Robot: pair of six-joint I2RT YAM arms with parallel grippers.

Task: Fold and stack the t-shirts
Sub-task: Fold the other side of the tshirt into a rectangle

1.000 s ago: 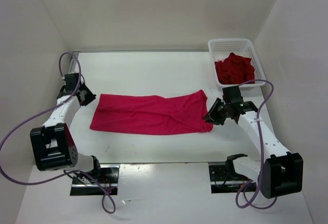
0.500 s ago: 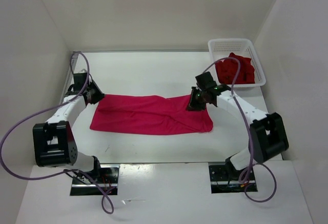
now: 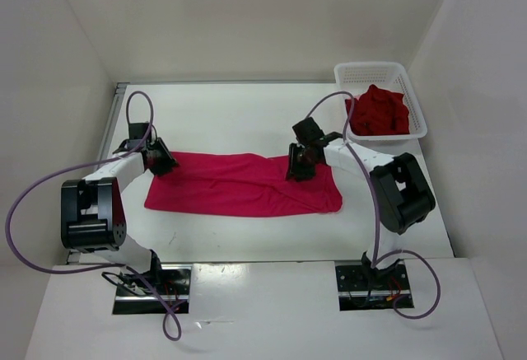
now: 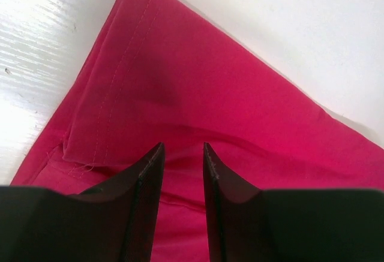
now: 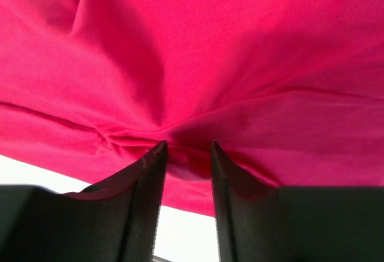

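Observation:
The bright magenta-pink t-shirt [image 3: 239,183] lies on the table as a long folded band running left to right. My left gripper [image 3: 161,162] is at its far left corner, open, fingertips just over the cloth [image 4: 228,82]; the left wrist view shows this gripper [image 4: 183,146] with a narrow gap. My right gripper [image 3: 298,167] is on the shirt's far edge towards the right, open, its tips [image 5: 189,144] pressing into bunched cloth [image 5: 210,46]. The dark red t-shirt [image 3: 377,111] lies crumpled in the basket. The light pink t-shirt is out of view.
The white mesh basket [image 3: 370,67] stands at the back right corner of the table. White walls close in the table at the left, back and right. Purple cables loop beside both arms.
My right gripper has moved from the shirt's near right corner leftward and back to its far edge. My left gripper has moved right onto the far left corner.

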